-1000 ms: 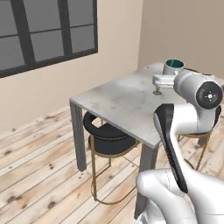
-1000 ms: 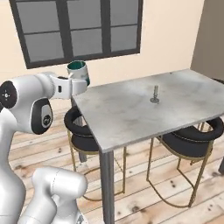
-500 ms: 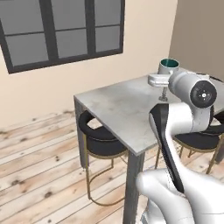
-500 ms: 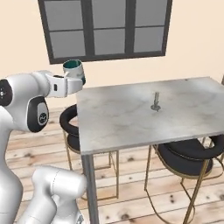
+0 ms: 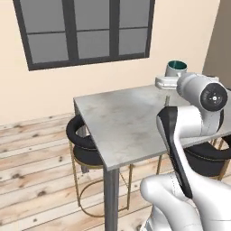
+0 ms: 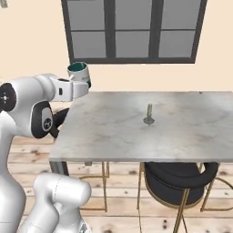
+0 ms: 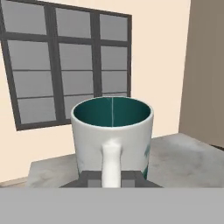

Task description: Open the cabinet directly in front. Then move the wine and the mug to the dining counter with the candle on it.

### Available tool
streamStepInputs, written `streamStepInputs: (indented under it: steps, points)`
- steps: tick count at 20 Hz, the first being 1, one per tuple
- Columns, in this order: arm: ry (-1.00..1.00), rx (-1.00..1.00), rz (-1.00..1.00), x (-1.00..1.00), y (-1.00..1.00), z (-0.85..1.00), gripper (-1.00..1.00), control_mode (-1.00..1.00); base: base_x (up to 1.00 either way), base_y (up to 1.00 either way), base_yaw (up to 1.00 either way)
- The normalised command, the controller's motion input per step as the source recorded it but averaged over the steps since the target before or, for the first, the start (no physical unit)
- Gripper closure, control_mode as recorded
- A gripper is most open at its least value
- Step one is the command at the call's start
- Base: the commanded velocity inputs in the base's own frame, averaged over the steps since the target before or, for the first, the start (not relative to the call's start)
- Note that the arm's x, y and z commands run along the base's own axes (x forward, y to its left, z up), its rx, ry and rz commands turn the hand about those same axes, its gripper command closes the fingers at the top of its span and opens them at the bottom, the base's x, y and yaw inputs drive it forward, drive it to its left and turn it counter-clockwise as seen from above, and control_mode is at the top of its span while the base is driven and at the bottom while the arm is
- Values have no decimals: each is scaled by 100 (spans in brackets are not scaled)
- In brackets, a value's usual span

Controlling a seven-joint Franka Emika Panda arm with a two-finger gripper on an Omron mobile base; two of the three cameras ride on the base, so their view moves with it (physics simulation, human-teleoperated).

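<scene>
In the right base view the gripper [image 6: 81,83] was pinched on the mug [image 6: 78,73] — upright, held in the air just past the left end of the table [image 6: 113,136]; the candle [image 6: 149,114] stood further right, mid-table, well apart.

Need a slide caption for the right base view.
Gripper carries the mug upright beside the dining counter, candle standing mid-slab.

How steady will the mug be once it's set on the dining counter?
The mug, held upright by its handle in the gripper, looks rigid and about as wide as tall, so it probably won't tip. Its glossy wall may slide on the smooth marble dining counter. It looks empty, likely light.
</scene>
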Motion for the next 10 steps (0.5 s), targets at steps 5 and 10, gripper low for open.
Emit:
streamStepInputs:
  steps: [5, 10]
  points:
    - [0, 0, 0, 0, 0, 0, 100, 100, 14, -60, 31]
    - [0, 0, 0, 0, 0, 0, 100, 100, 12, -70, 30]
